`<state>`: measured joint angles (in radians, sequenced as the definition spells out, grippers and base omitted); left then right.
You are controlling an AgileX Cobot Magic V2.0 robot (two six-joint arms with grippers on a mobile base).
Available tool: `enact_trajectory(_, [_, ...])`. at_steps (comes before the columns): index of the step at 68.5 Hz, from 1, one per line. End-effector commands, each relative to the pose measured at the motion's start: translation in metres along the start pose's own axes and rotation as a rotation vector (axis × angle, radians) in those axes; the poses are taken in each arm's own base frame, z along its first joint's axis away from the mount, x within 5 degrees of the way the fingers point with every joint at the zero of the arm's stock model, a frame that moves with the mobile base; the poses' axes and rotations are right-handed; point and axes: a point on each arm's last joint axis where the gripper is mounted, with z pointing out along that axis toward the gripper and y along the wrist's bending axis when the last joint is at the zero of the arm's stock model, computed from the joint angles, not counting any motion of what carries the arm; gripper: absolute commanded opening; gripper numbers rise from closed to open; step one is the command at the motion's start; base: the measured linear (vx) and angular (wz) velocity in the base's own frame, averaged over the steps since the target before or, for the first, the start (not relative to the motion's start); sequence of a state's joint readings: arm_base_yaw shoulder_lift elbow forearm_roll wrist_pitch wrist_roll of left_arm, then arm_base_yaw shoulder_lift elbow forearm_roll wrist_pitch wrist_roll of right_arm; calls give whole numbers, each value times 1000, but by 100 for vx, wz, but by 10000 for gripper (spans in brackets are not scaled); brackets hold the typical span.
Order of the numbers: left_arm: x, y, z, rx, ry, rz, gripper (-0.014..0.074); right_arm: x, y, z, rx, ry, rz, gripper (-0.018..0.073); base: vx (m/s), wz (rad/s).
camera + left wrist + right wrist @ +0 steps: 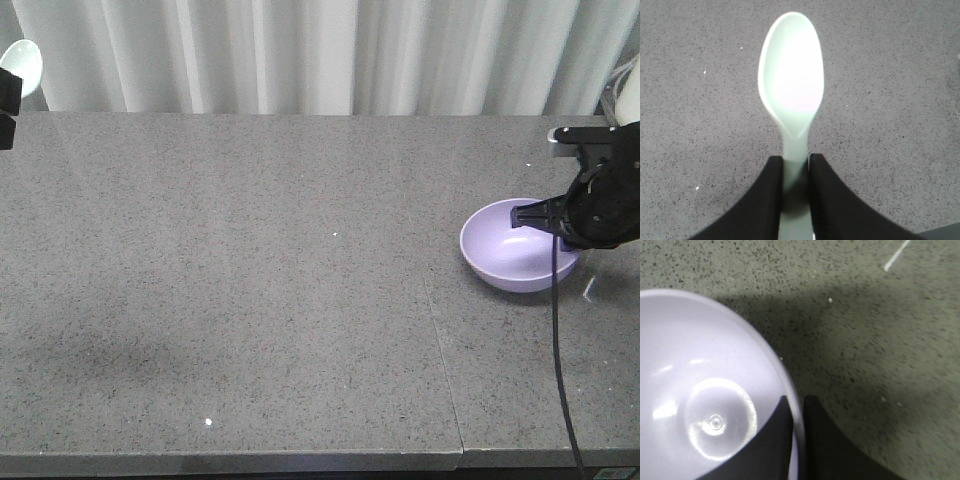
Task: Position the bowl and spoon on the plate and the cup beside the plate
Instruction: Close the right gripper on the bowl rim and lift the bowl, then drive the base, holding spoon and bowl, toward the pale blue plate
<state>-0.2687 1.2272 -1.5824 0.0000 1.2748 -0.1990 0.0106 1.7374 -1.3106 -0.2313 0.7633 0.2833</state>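
Desk (250, 330): grey speckled stone; a seam is seen running toward the front edge, right of the middle.
Bowl (505, 250): lavender and upright, placed at the right end of the desk. Whether it rests on the surface or is just lifted cannot be told.
Right fingers (827, 447): closed on the bowl's rim, one finger inside the wall and one outside, as shown in the right wrist view. The rest of the bowl lies toward the desk's middle from this grip.
Spoon (791, 75): pale mint, gripped by its handle. Its long axis runs straight out from the grip, with the scoop leading and its hollow turned to the camera.
Left fingers (765, 200): clamped on the spoon handle, at the far left edge in the front view and apparently raised above the desk.
Plate and cup: neither can be made out.
Relation: bowl and spoon are held well apart at opposite ends of the desk. With no plate seen, the nearer arm cannot be judged.
Curtain (300, 50): white folds behind the desk.
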Motion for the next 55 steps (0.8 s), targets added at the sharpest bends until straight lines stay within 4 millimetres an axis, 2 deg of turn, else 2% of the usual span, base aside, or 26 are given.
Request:
enact_trajectory(1, [-3, -2, -14, 23, -64, 3, -6, -12, -10, -51, 3, -147, 0, -11, 0, 0])
enact_trajectory(18, [-3, -2, -14, 23, -64, 3, -6, 5, -24, -120, 2, -188, 26, -11, 0, 0])
enact_trajectory(36, [-3, -2, -14, 23, -65, 3, -6, 38, -29, -193, -109, -249, -6, -11, 0, 0])
enact_trajectory(55, [-3, -2, -14, 23, -65, 3, -6, 78, -42, -251, -123, -328, 3, -11, 0, 0])
